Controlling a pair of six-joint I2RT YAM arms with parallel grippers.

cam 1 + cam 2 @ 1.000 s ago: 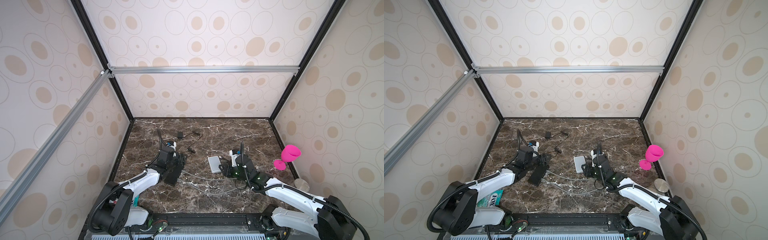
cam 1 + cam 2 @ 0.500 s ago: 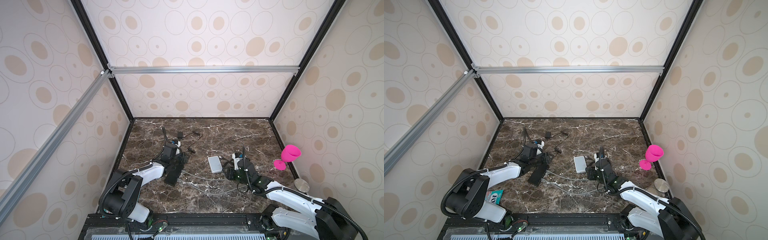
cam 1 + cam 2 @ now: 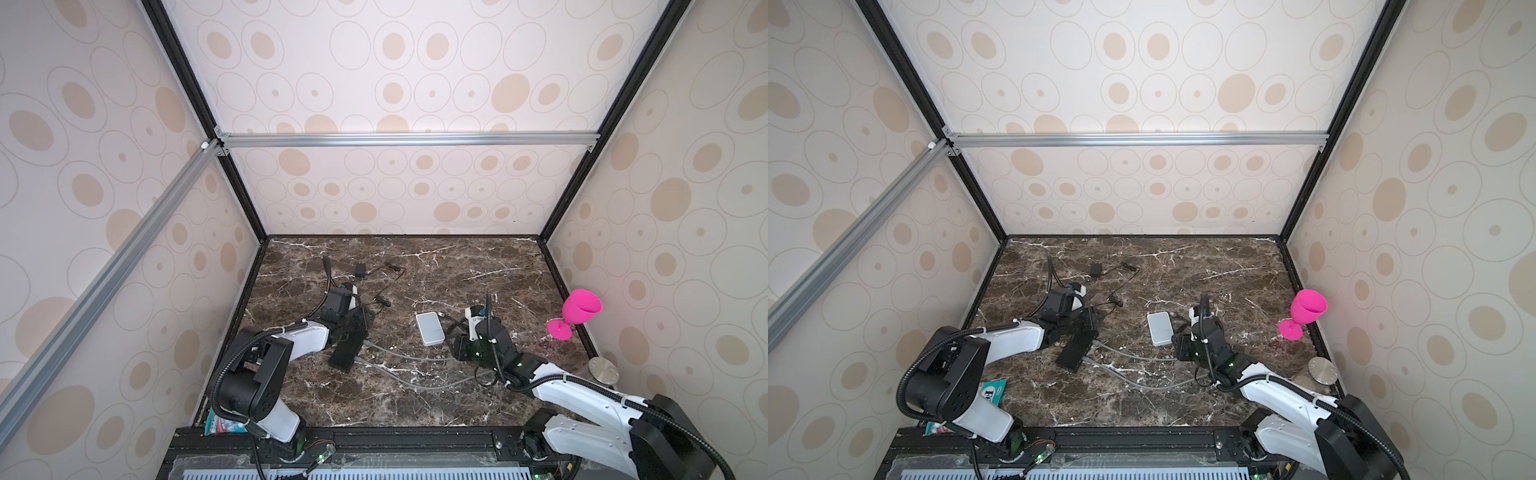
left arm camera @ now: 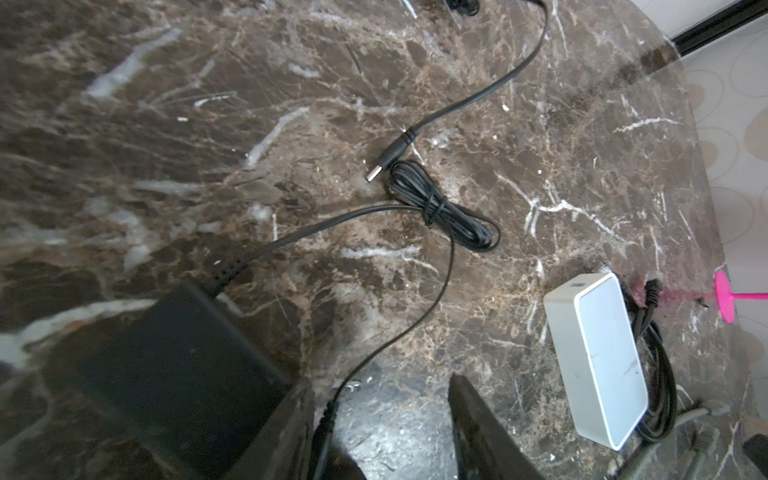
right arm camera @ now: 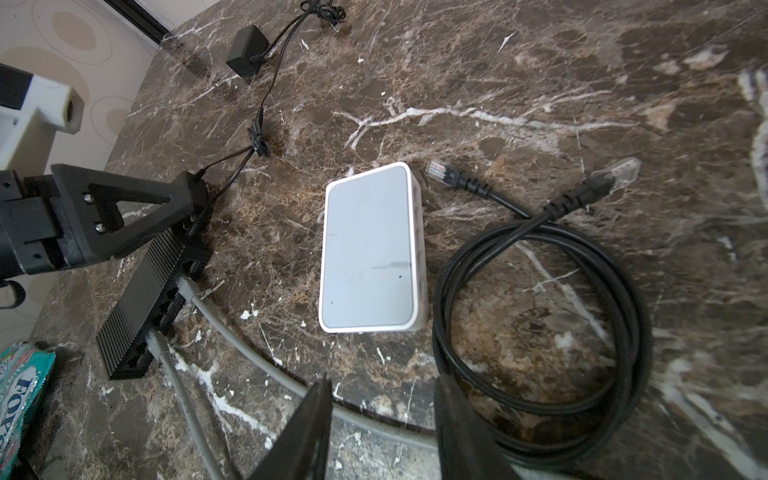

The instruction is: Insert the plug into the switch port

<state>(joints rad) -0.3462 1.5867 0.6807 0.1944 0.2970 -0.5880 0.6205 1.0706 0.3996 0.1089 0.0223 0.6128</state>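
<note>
Reaching low and forward in both top views, the left arm sets the left end effector at the far end of the black switch, a long ribbed bar lying slantwise on the table. The right arm bends in from the near right, with the right end effector just beside the near end of the white switch, a smooth rounded box. Dark brown marble with white veins forms the table, boxed in by cream walls printed with tan ovals and framed in black and aluminium bars; a pink goblet stands at the right edge. From the left wrist, the fingers stand about half apart and clamp nothing, though a thin cord passes through the gap. The barrel plug lies loose on the marble beside a tied bundle, apart from both switches. From the right wrist, the jaws stand parted and empty above one of two grey cables plugged into the black switch's ports. A coiled black cable lies just beside the white switch, one RJ45 plug near its ported side, not inserted.
</note>
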